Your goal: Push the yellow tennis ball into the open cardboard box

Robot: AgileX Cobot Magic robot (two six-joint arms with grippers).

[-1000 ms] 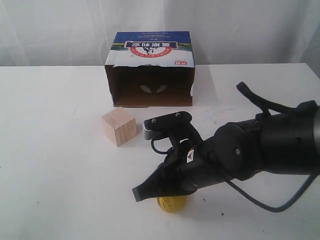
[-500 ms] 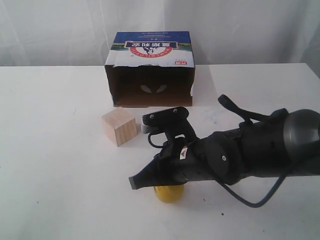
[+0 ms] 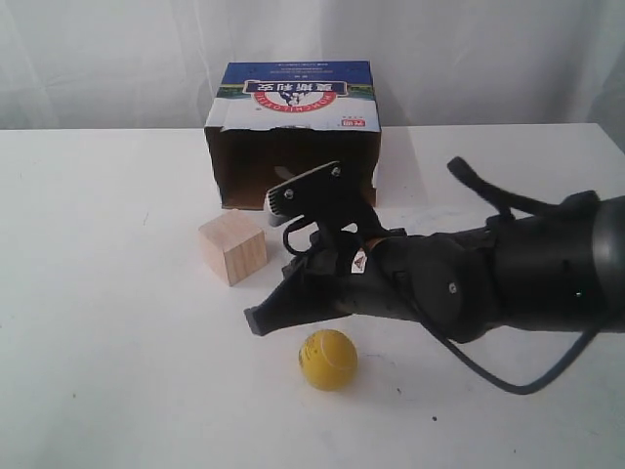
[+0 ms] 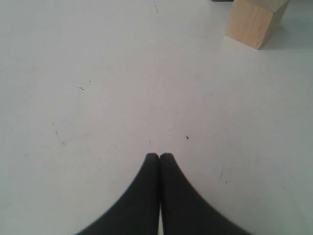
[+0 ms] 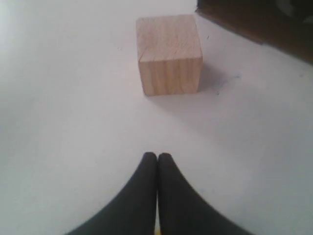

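Starting with the yellow ball (image 3: 327, 360): sits loose on the white table (image 3: 107, 371), well short of the cardboard box (image 3: 293, 127), with nothing touching it as far as can be told. Puts the box mouth at roughly 12 o'clock from the ball in the exterior view, maybe a hair toward 11, dark inside facing the camera. Got a wooden cube (image 3: 232, 247) off at about 10 o'clock, clear of the straight line to the mouth, so probably not a problem.

Now the bit that matters: right gripper (image 3: 256, 319) on the move, rising, at about 11 o'clock from the ball, near it but apart, i.e. on the box side. Flip that and get the ball at roughly 5 o'clock from the fingertips. Wrong side for a shove, judging by this. Needs to get round to the ball's 6 o'clock before pushing toward 12. No long axis to worry about, being round, but likely to roll off sideways if hit off-centre.

Jaws on the right: pinched fully together, holding nothing, pointing toward 8 o'clock. Same story in the right wrist view, tips pressed together with the cube ahead. Left gripper (image 4: 159, 157): also closed tight and empty, over bare table with only a cube corner in sight, no ball. Can't place it in the exterior view at all, so calling the right arm the nearer one.
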